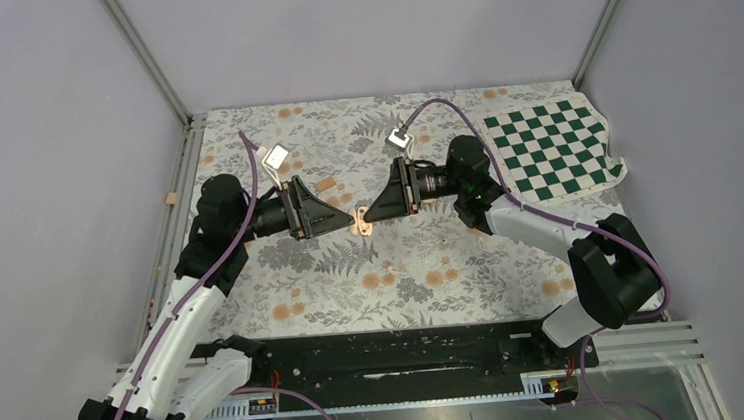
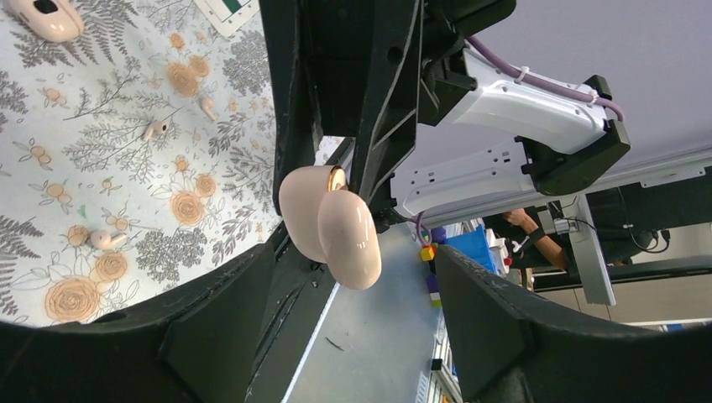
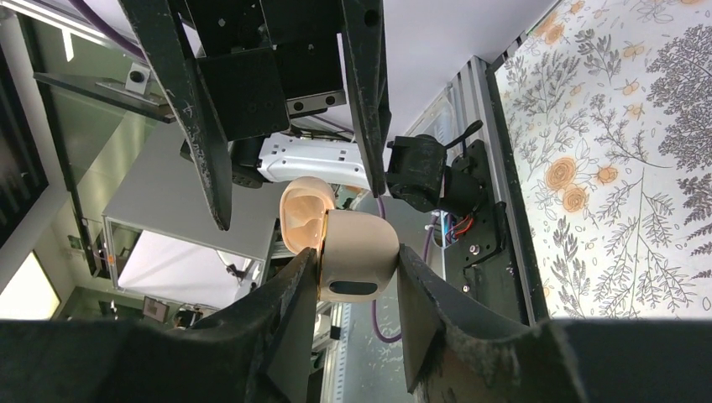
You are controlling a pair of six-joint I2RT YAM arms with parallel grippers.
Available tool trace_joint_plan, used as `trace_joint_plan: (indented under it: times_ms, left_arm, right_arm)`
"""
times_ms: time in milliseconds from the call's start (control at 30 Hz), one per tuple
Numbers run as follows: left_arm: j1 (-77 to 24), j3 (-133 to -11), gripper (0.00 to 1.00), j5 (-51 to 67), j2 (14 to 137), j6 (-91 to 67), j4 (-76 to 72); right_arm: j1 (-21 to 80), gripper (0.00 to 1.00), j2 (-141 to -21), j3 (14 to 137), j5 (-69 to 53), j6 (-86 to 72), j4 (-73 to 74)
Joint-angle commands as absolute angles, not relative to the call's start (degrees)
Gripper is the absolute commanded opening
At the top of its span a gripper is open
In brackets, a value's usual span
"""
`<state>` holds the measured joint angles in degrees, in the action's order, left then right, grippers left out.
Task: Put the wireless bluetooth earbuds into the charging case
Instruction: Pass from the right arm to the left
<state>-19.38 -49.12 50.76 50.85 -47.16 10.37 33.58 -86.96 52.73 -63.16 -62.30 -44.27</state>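
Right end effector (image 3: 358,252) pinches glossy rounded charging case (image 3: 351,273).

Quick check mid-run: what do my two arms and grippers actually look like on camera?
The left arm and right arm both have white link shells with black joints. A lilac cable runs along each. The left gripper and right gripper are matte black wedges tapering to flat, narrow fingers. No markings are legible.

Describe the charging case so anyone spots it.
Over the middle of the floral tablecloth, the left gripper and right gripper meet tip to tip. The charging case is the open peach clamshell clamped by the right one, bigger than the tiny earbuds on the cloth.
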Motion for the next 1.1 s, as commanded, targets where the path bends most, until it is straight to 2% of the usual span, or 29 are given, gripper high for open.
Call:
trace_joint_plan:
  times_ms: [0,367,533,633,1067]
  left_arm:
    - [-18.9,-47.74,0.69,54.4,51.33,-51.21,0.99]
    - [-18.98,-44.85,0.54,56.06,52.09,-56.07,-5.62]
    - [-18.92,-43.19,0.37,56.3,53.0,-59.49,-10.88]
    - [-18.97,-42.69,0.32,56.48,53.37,-60.27,-12.17]
    - [-18.98,-41.84,0.42,58.21,53.97,-60.47,-13.07]
  right_arm:
    - [33.48,0.09,-86.44,54.1,-65.24,-63.32,-48.16]
    - [33.46,0.09,-87.19,55.07,-65.28,-64.98,-49.58]
    - [33.49,0.09,-87.6,55.35,-65.36,-65.46,-50.18]
    - [33.48,0.1,-87.59,55.37,-65.47,-65.56,-50.1]
    - [33.48,0.1,-88.22,55.49,-65.03,-66.17,-50.48]
